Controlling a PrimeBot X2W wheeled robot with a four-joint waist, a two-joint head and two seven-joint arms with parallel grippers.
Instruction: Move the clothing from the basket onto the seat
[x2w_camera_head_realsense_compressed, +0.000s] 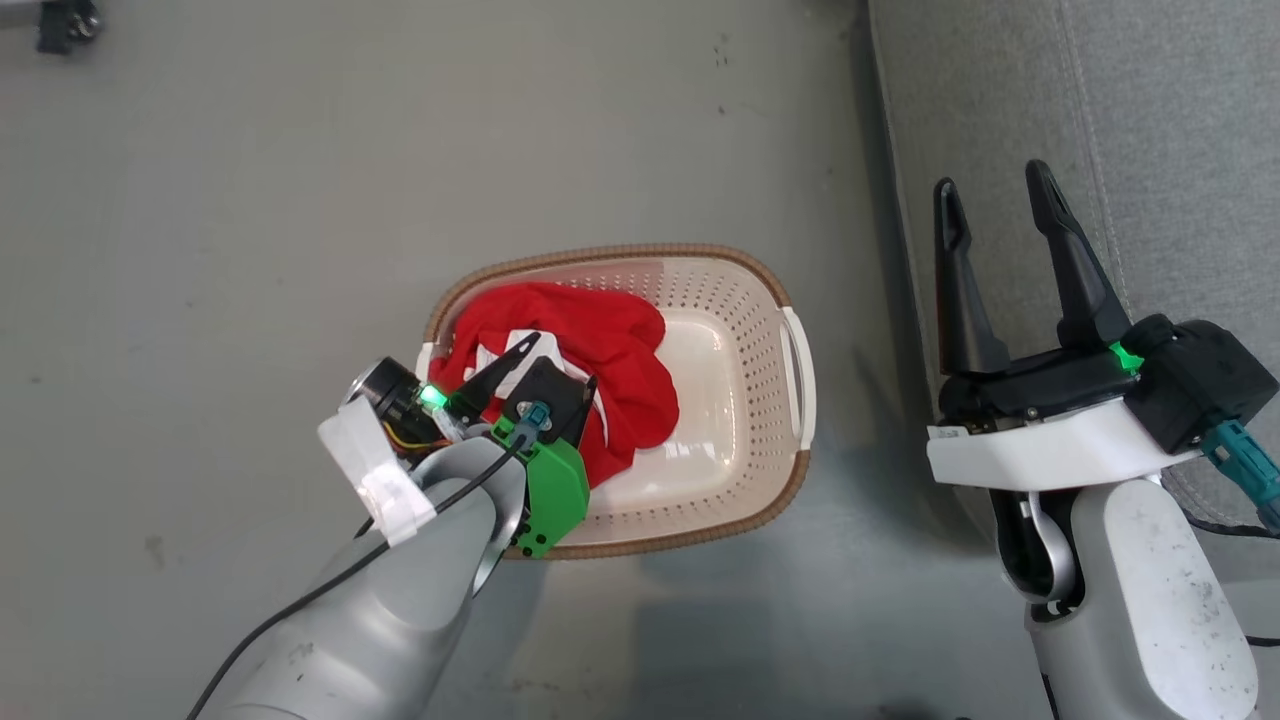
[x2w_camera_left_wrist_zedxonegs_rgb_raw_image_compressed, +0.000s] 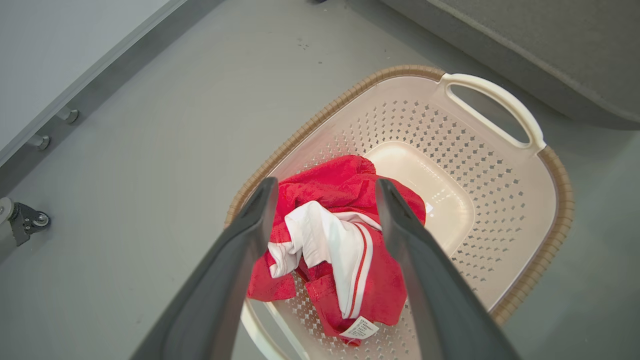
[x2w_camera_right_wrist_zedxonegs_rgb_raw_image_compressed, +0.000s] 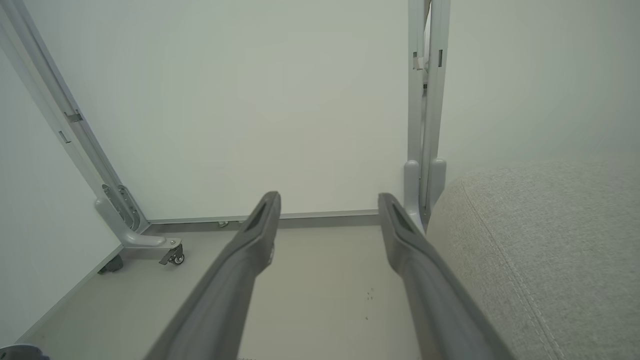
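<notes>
My left gripper hangs with jaws spread wide over the red clothing, bunched in the basket just beneath them. My right gripper, jaws parted with nothing between, points over the grey seat edge, well apart from the basket.

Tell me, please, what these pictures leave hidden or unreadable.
- Head view: the left arm covers part of the clothing and of the basket.
- Left wrist view: print on the label is too small; folds hide how many garments there are.
- Head view: edges cut off the seat.
</notes>
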